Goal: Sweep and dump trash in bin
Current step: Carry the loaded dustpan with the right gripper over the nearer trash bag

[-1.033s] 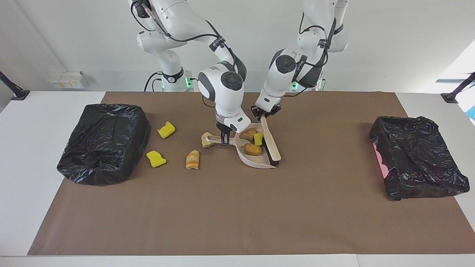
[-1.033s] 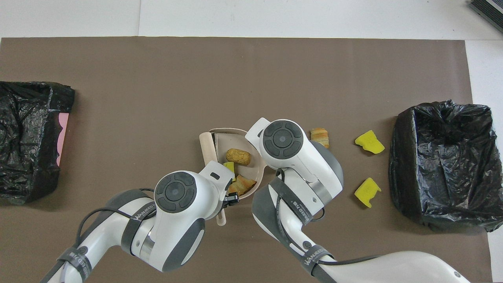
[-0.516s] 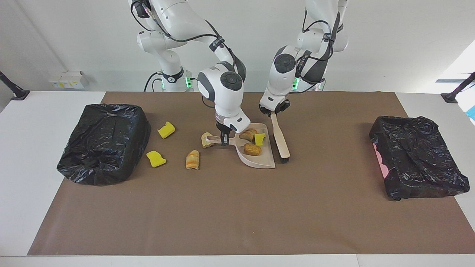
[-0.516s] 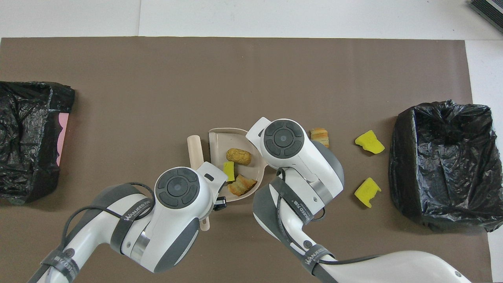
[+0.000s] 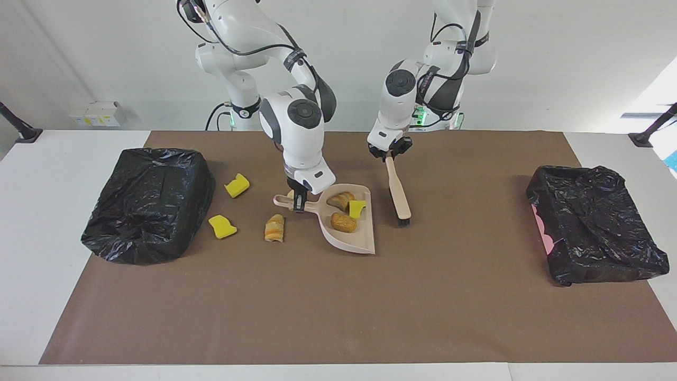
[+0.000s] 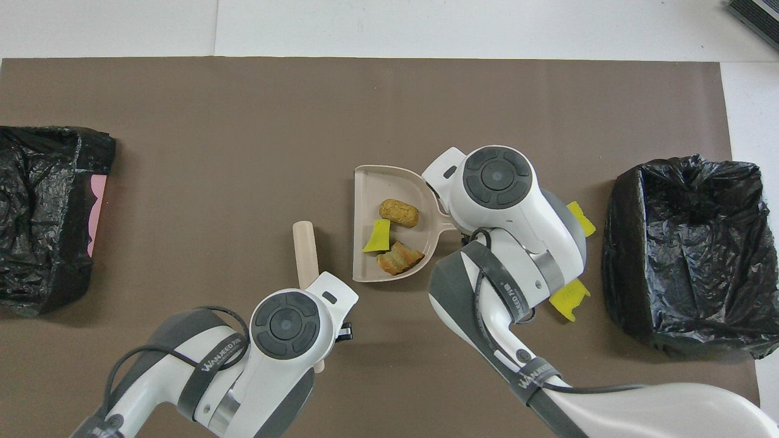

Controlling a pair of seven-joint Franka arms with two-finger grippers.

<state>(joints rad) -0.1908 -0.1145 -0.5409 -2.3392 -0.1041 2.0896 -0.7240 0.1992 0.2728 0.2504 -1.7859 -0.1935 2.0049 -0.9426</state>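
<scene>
Now the right end effector (image 5: 298,205), clenched on the loaded dustpan (image 5: 346,225), probably lifted, is nearest the bin (image 5: 148,203) at its arm's end; the left end effector (image 5: 390,154) grips the brush (image 5: 398,193).

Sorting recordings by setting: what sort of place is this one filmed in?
Probably a robotics lab test bench, not a home: a white table covered by a brown paper sheet, a plain white wall, and staged props such as bag-lined bins and a dustpan.
</scene>
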